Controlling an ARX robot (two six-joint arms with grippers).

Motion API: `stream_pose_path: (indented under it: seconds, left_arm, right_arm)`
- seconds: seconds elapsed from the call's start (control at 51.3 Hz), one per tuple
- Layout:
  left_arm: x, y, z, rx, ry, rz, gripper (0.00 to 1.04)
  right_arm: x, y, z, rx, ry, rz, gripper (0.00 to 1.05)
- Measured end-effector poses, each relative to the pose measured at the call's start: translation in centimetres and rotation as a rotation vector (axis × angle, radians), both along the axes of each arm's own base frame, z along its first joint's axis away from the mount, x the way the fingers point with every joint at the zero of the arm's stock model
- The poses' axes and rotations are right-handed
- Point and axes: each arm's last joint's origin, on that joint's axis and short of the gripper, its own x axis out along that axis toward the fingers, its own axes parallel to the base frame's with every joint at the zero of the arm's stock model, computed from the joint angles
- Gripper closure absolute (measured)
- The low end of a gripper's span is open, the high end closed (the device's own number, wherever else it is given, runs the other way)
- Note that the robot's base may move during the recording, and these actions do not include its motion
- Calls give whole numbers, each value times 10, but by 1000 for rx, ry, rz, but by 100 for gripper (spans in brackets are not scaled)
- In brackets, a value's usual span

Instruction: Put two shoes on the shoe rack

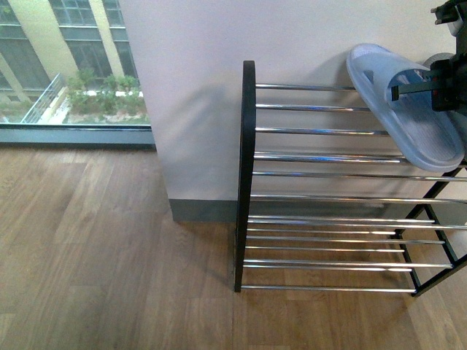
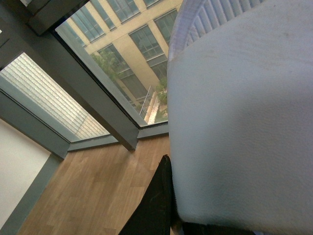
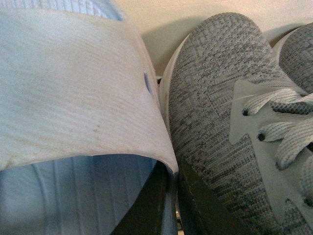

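The shoe rack (image 1: 249,175) stands against the white wall, black-framed with chrome bars. A light blue slipper (image 1: 408,109) tilts over its top bars at the far right, and my right gripper (image 1: 438,89) is shut on it. In the right wrist view that slipper's strap (image 3: 73,88) sits in my right gripper (image 3: 168,205), pressed against a grey knit shoe (image 3: 220,98). A second grey shoe (image 3: 298,49) lies beyond it. My left gripper (image 2: 168,196) is shut on a light blue slipper (image 2: 244,122) that fills the right half of its view. The left arm is out of the front view.
Wooden floor (image 1: 109,255) spreads to the left of the rack and in front of it. A grey skirting (image 1: 204,210) runs under the wall. A floor-to-ceiling window (image 1: 66,65) with a grey frame (image 2: 98,105) is at the left.
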Motion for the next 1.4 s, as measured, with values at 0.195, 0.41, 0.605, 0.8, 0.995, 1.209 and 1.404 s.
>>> stream_pose_path:
  seconds: [0.195, 0.41, 0.605, 0.8, 0.995, 1.209, 1.404]
  left_arm:
    - [0, 0, 0, 0, 0, 0, 103]
    - [0, 0, 0, 0, 0, 0, 103]
    - [0, 0, 0, 0, 0, 0, 103]
    - [0, 0, 0, -1, 0, -3, 103]
    - [0, 0, 0, 0, 0, 0, 103]
    - [0, 0, 0, 0, 0, 0, 103]
    - [0, 0, 0, 0, 0, 0, 103]
  right_arm:
    - [-4, -2, -2, 39, 19, 33, 60]
    - [-28, -2, 29, 92, 55, 88, 17]
    - [-74, -15, 82, 140, -95, 157, 15]
    - [-132, 6, 99, 140, -608, 334, 50]
    - [-173, 25, 75, 165, -582, 331, 85]
    - [-213, 38, 64, 167, -590, 334, 103]
    - [-231, 46, 58, 160, -589, 306, 103]
